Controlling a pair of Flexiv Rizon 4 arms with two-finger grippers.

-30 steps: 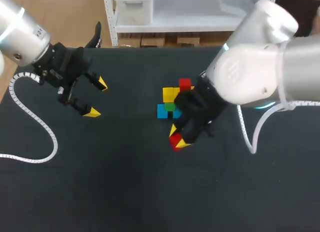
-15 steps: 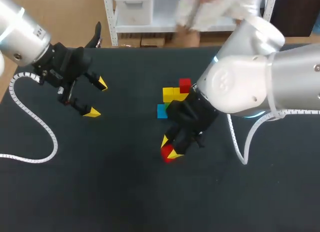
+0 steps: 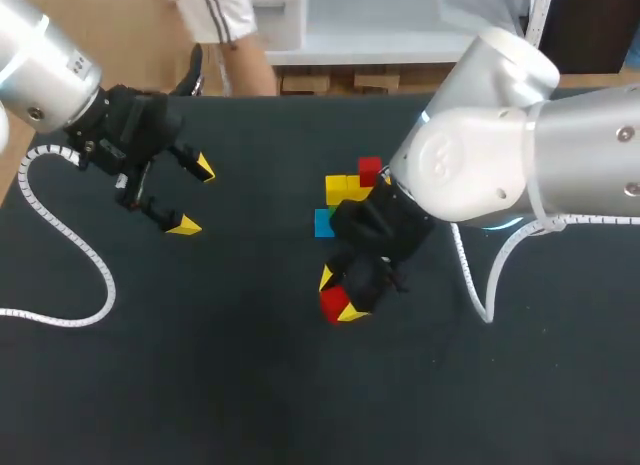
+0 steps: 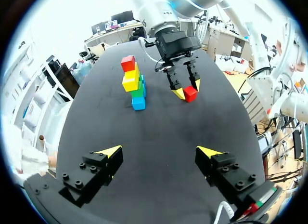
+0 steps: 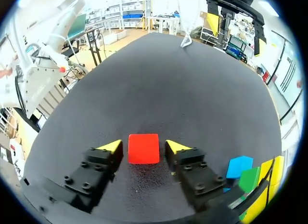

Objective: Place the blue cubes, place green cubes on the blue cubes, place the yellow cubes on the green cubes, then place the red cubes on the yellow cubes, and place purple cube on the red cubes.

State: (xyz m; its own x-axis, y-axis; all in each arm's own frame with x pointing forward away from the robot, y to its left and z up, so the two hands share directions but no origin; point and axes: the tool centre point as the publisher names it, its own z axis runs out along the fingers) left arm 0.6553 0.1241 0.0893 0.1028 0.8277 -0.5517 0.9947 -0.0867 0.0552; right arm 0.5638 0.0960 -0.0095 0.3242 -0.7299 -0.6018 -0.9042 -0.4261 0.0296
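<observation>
The right claw (image 3: pixel 338 296) held a red cube (image 5: pixel 143 148) squarely between its yellow tips, low over the table (image 3: pixel 200 365). The stack (image 4: pixel 134 84) stood near, off to the side of the claw's right finger in the right wrist view. A second red cube (image 3: pixel 370 169) already sat on top, with a bare yellow cube (image 3: pixel 340 188) beside it, probably the spot to fill. The left claw (image 3: pixel 194 196) hung wide open and empty, well apart at the table's left, so the right arm was much the nearer

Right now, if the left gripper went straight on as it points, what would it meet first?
Probably bare table, short of the cube stack and the red cube in the right gripper; depth is unclear.
</observation>
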